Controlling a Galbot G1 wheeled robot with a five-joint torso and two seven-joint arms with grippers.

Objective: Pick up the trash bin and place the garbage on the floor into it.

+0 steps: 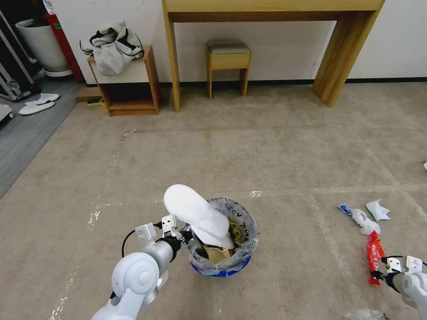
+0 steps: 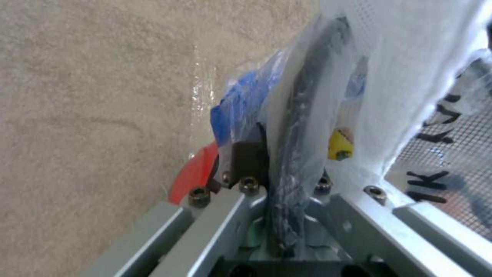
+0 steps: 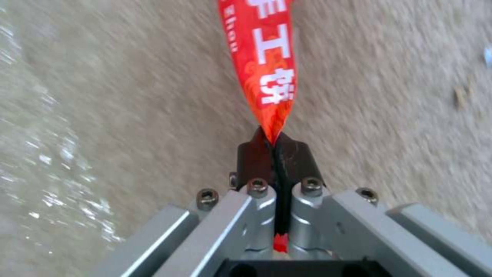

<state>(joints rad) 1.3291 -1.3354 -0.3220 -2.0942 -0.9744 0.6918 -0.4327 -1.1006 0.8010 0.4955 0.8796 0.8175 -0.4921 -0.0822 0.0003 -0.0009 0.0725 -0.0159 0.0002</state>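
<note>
Fingers of the right gripper pinch the red wrapper; left gripper clamps the trash bin rim.

On the long red foil wrapper I read large white Chinese characters, among them 工 and 饼, with smaller white Latin letters beside them, roughly "Zhou". The clear plastic bin liner carries bold black letters; I make out only "K".

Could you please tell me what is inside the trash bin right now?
In the trash bin, a white slipper sticks out over the rim, above a brown paper bag and something yellow. Anything deeper is covered.
</note>
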